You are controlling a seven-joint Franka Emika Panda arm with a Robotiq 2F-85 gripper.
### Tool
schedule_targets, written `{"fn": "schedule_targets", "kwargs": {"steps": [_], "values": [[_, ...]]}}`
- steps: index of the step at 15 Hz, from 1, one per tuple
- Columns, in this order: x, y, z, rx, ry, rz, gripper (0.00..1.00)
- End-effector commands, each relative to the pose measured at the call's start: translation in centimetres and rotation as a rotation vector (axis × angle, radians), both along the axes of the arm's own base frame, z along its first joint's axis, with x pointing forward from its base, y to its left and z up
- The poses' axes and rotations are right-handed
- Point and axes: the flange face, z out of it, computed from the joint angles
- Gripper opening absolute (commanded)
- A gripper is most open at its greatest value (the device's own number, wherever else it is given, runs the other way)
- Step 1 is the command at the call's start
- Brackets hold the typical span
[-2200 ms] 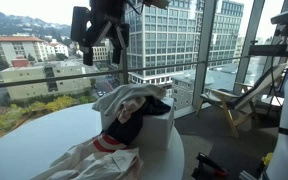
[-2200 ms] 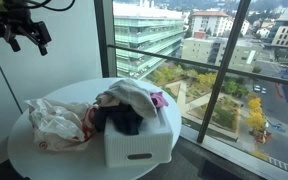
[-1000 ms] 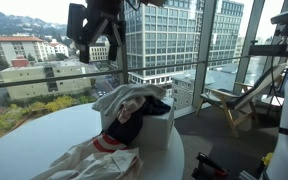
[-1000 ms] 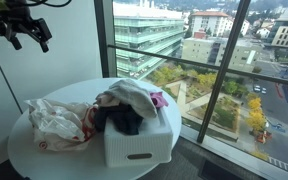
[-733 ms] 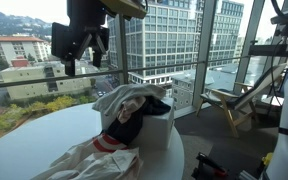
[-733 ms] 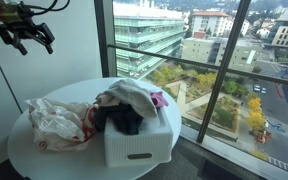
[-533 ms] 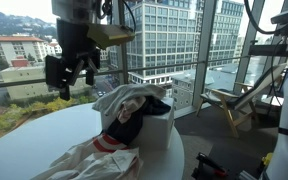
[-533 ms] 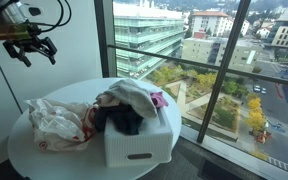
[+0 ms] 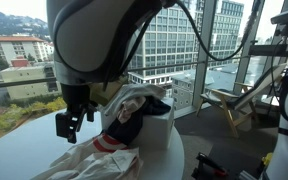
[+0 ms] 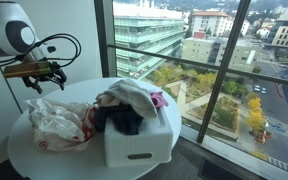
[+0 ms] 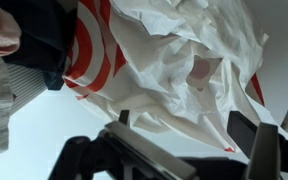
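Gripper (image 10: 44, 78) was seen with jaws spread wide and nothing held, hung just above the white red-patterned plastic bag (image 10: 54, 122). Bag was found crumpled on the round table (image 10: 84, 92), right against the white basket (image 10: 139, 148) piled with clothes

— What moved?
— The pincer (image 10: 44, 82). It was high up, well above the desk (image 10: 34, 155), and has come down close over the plastic bag (image 10: 54, 120) near the desk's edge.
— Anything else?
— The arm (image 9: 94, 40) has swung in with it and now fills that exterior view's upper left.
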Motion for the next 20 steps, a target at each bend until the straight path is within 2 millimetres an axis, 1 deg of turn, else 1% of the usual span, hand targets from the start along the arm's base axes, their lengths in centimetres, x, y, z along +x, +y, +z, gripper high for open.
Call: {"fn": "schedule_targets", "kwargs": {"steps": [1, 5, 10, 14, 17, 20], "values": [[0.9, 0.6, -3.0, 0.01, -0.008, 0.071, 1.0], [1.0, 0.2, -6.6, -0.026, 0.007, 0.153, 1.0], [1.5, -0.3, -10.4, -0.086, 0.007, 0.249, 1.0], [2.4, -0.4, -12.8, -0.124, -0.024, 0.328, 1.0], [3.4, -0.4, -14.2, -0.157, -0.064, 0.388, 1.0], [3.9, -0.1, -15.5, -0.178, -0.092, 0.438, 1.0]]}}
